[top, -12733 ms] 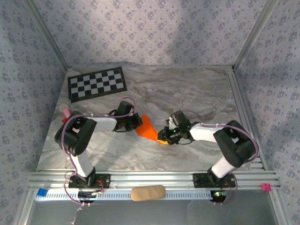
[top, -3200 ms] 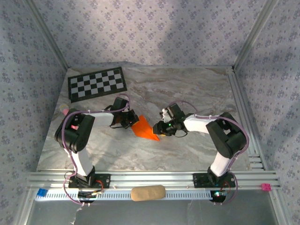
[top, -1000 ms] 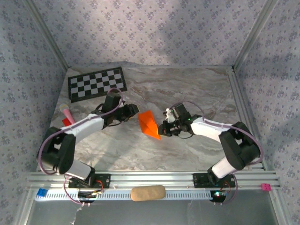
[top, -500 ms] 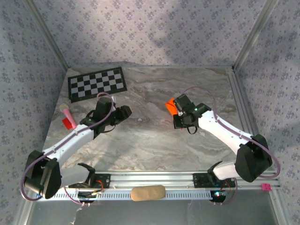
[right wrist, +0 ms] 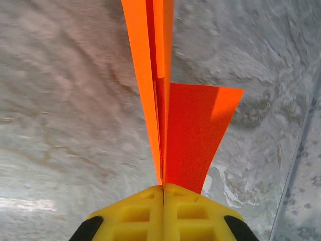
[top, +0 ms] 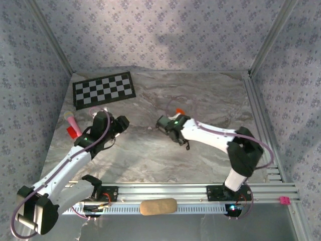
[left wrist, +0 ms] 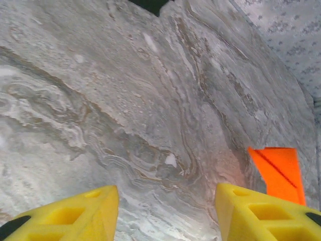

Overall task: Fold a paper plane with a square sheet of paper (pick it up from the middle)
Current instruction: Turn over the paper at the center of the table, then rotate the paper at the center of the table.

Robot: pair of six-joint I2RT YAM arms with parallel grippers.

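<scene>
- The right gripper (right wrist: pixel 163 190) is clamped tight on the paper plane (right wrist: pixel 159 75). It pinches the centre crease, and one wing flares out to the right.
- The left gripper (left wrist: pixel 165 201) stands apart and empty over the marble table (left wrist: pixel 125 100), with the paper plane well beyond its right finger.
- The thin paper could slide out of so small a pinch.
- A quick swing could bend the loose wing and spring the folds open.
- No container is in sight.

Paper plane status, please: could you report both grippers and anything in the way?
Left gripper open, empty. Right gripper shut on the paper plane, folds pinched edge-on. Checkerboard sheet and red-pink object lie far left, not obstructing.
</scene>
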